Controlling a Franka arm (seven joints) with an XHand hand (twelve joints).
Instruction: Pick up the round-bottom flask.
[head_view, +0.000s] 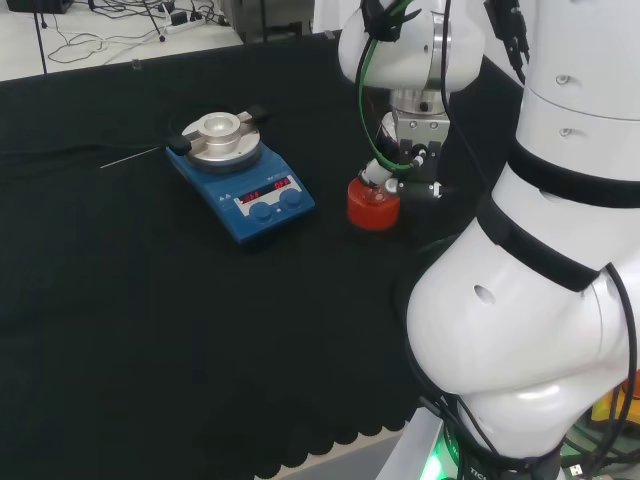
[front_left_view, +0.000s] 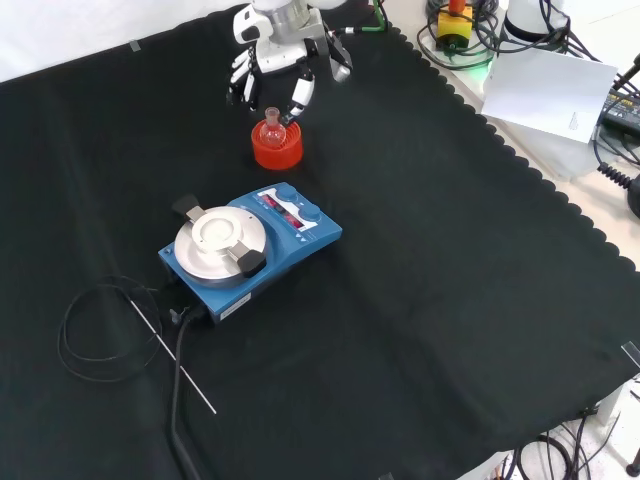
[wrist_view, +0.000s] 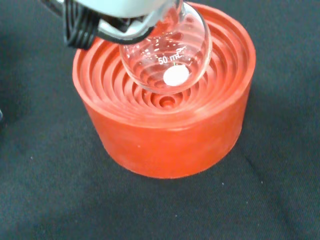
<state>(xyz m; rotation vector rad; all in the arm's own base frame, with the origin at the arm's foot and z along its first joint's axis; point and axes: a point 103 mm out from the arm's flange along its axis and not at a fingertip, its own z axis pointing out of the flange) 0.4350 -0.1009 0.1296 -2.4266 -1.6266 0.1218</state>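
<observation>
so the black and white robot hand (front_left_view: 272, 72) is parked right over the clear glass round-bottom flask (front_left_view: 270, 130), which is under its fingertips, inside the red ribbed ring stand (front_left_view: 277, 148). In the wrist view the bulb hangs above the ring's centre, tilted, looks like it's clear of the ribs. Fingers point down around the neck, but I honestly can't tell if they've closed on it. The blue hotplate stirrer with its round silver top (front_left_view: 250, 250) sits well apart from the hand
</observation>
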